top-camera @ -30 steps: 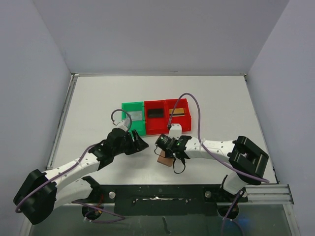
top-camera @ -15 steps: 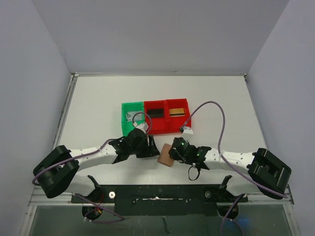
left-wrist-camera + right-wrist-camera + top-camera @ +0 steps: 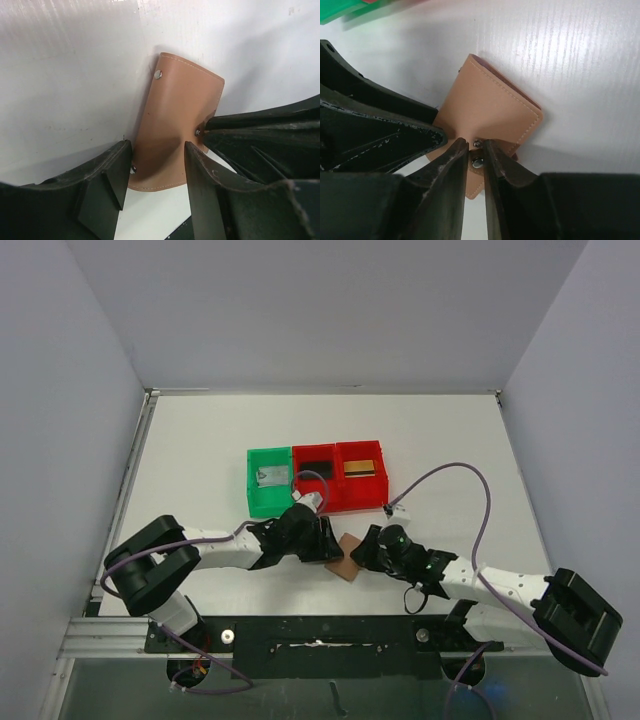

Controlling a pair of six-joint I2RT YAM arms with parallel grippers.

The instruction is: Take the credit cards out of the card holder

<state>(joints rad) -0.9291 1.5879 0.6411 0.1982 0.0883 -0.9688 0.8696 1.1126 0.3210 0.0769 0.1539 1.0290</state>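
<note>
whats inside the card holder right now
Nothing inside shows: the card holder is folded shut, only its tan leather outside and snap studs visible. Its pockets are covered.

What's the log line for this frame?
wallet: closed | left end effector: open, astride wallet | right end effector: pinching strap | cards: in bins

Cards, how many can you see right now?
3: silver card in the green bin, black card in the middle red bin, gold card in the right red bin. The folded holder may hide more.
</note>
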